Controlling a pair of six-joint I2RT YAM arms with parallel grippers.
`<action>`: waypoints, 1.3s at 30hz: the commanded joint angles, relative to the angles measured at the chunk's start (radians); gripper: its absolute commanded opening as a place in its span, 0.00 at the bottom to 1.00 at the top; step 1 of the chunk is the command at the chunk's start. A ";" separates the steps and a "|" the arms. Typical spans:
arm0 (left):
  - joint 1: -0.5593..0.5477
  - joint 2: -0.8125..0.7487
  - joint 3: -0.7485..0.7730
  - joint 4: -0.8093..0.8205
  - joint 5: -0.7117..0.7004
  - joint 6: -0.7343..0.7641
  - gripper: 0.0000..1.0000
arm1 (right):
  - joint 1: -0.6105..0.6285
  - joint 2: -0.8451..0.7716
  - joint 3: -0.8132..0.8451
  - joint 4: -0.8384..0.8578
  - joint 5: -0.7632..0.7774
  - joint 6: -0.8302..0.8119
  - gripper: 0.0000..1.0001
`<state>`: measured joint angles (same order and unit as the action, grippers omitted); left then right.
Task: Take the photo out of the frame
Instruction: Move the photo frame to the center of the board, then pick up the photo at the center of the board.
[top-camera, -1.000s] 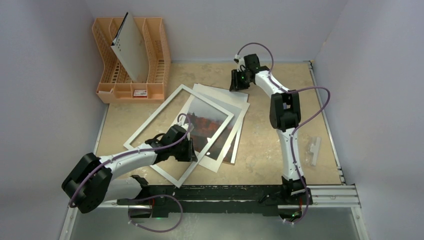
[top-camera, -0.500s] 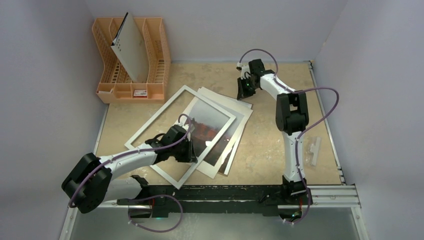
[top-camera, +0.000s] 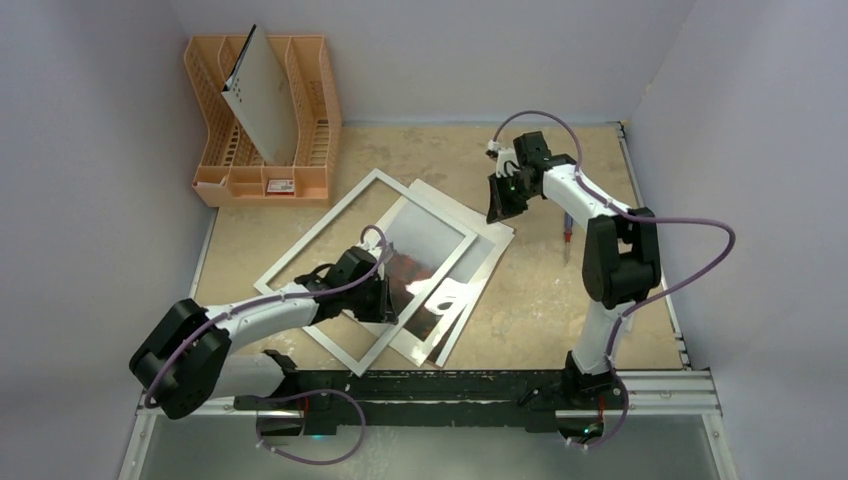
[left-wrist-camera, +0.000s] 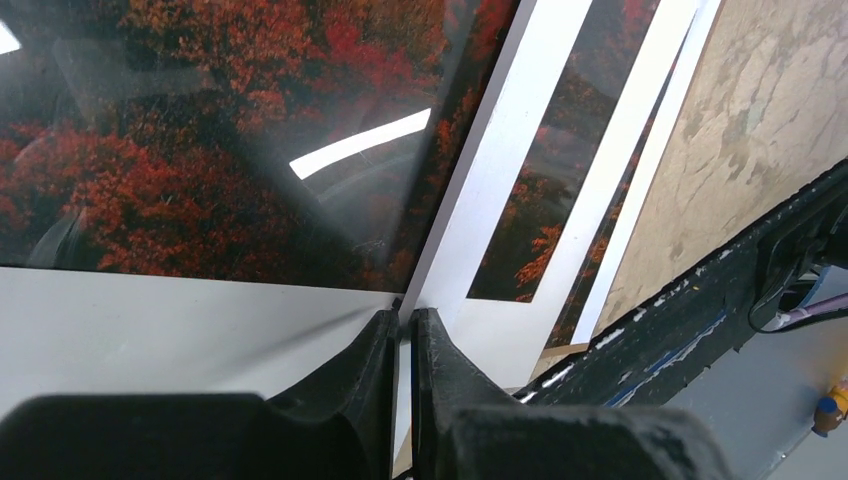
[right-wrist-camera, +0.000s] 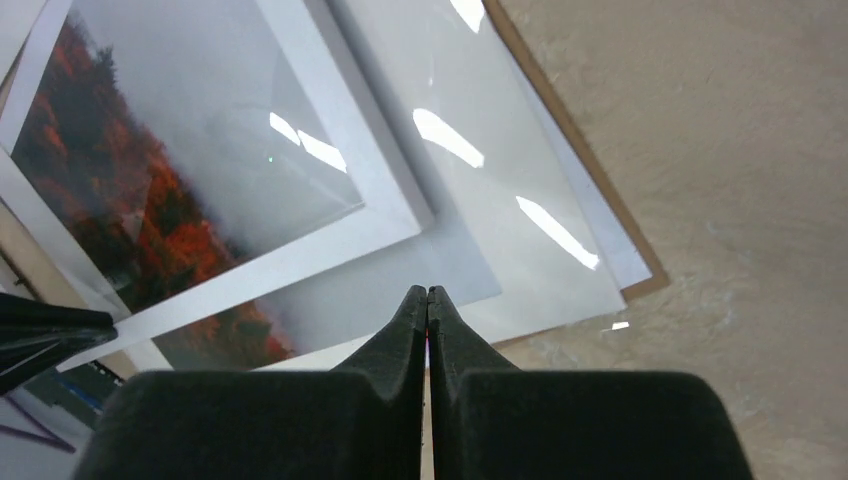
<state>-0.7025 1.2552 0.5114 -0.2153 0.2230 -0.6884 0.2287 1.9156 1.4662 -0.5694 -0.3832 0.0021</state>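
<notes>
With left jaws nearly closed, pinching white border of the frame over the photo; with right jaws fully closed, hanging over far corner of the loose sheets.

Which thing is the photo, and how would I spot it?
Find the big white rectangular picture frame in the middle of the beige table. The photo lies flat underneath it, poking out: the only sheet printed with red-orange trees fading to pale grey.
</notes>
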 joint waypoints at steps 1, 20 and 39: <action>0.003 0.041 0.004 0.008 -0.074 0.039 0.00 | 0.012 -0.078 -0.063 -0.036 0.004 0.072 0.00; 0.003 0.309 0.155 0.235 -0.077 -0.041 0.00 | 0.003 0.104 0.193 0.036 0.143 0.292 0.02; 0.005 0.484 0.283 0.247 -0.058 0.035 0.00 | 0.193 -0.694 -0.715 0.256 0.095 0.668 0.54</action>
<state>-0.7029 1.6752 0.8013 0.0525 0.2367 -0.7162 0.2832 1.3354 0.9268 -0.4137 -0.1509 0.4603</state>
